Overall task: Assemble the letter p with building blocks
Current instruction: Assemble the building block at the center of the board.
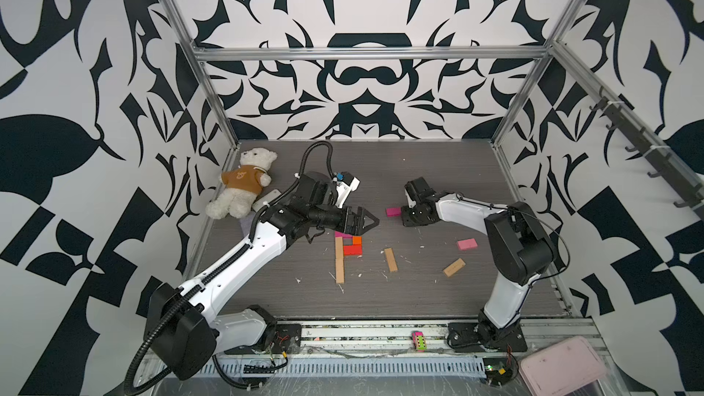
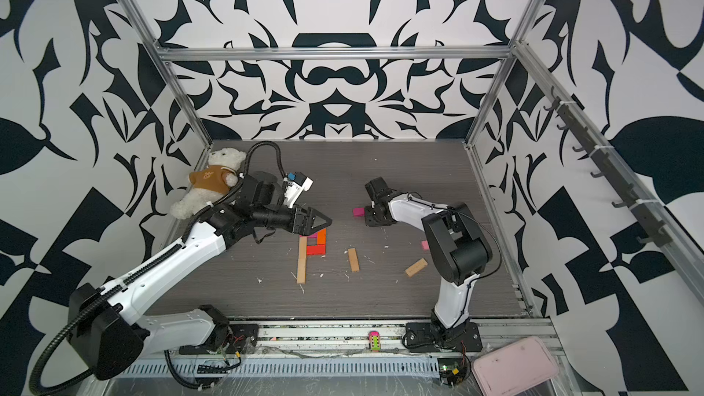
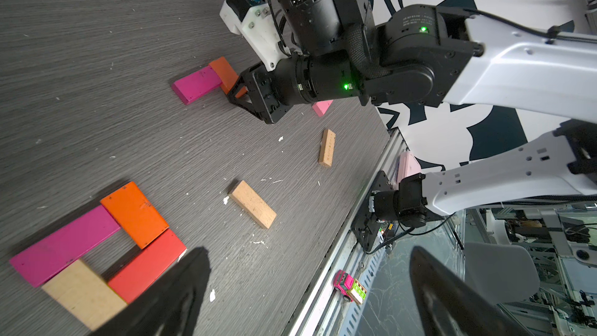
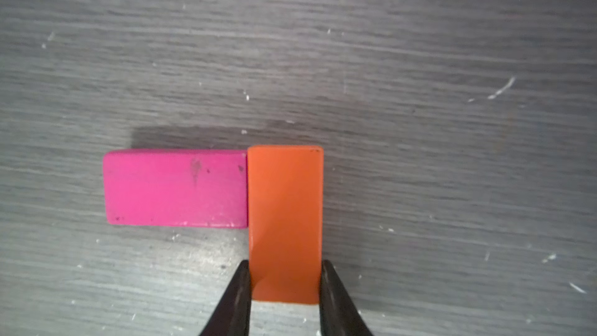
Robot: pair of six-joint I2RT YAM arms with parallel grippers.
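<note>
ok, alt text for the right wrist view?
The right hand grips one end of a flat orange wooden block. A flat magenta wooden block lies on the grey wood-grain table, its short end against the orange block's long side.

Tan blocks (image 1: 390,259): four
Magenta blocks (image 1: 392,211): two
Orange blocks (image 4: 284,221): two
Red blocks (image 3: 145,266): one
Pink blocks (image 1: 467,244): one
Teddy bears (image 1: 244,184): one
Toy cars (image 1: 418,340): one
</note>
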